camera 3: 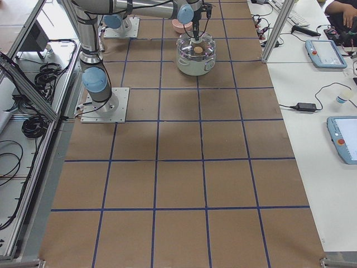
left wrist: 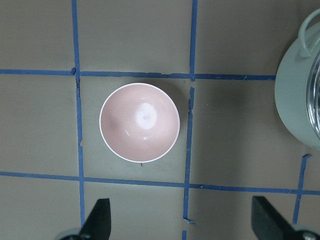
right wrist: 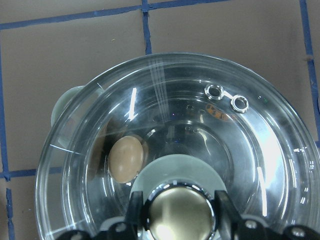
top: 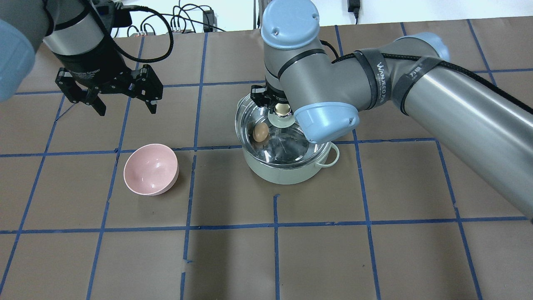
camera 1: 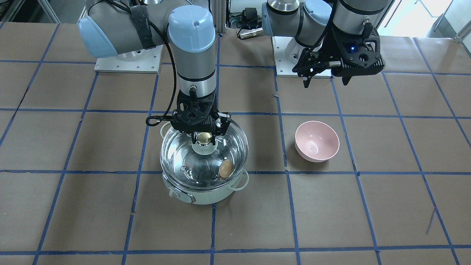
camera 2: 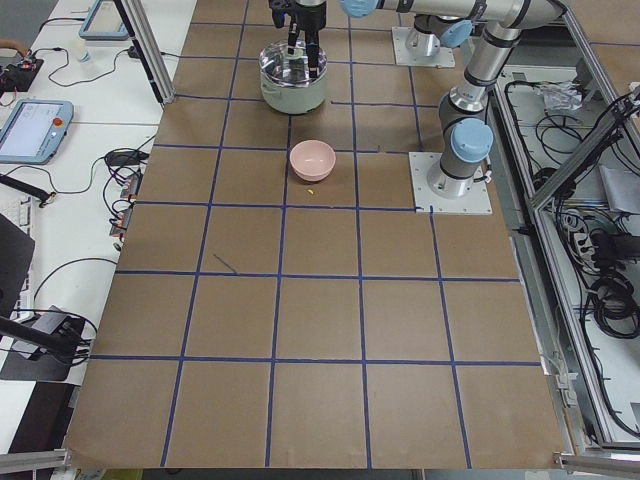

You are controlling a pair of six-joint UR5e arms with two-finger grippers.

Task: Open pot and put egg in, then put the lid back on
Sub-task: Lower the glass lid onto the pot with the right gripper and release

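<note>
The mint-green pot [camera 1: 200, 198] stands left of centre in the front-facing view. The glass lid [camera 1: 180, 154] lies over its rim, and I cannot tell whether it rests fully. The tan egg [camera 1: 225, 168] lies inside the pot under the glass, and also shows in the right wrist view [right wrist: 125, 158] and the overhead view [top: 261, 132]. My right gripper [camera 1: 204, 138] is shut on the lid's cream-gold knob [right wrist: 176, 212], with a finger on each side. My left gripper [camera 1: 325, 82] is open and empty, held high above the table near the pink bowl.
A pink bowl [camera 1: 316, 141] stands empty on the table between the pot and the left arm; it shows right below the left wrist camera [left wrist: 139, 122]. The right arm's elbow reaches over the pot [top: 283, 175] in the overhead view.
</note>
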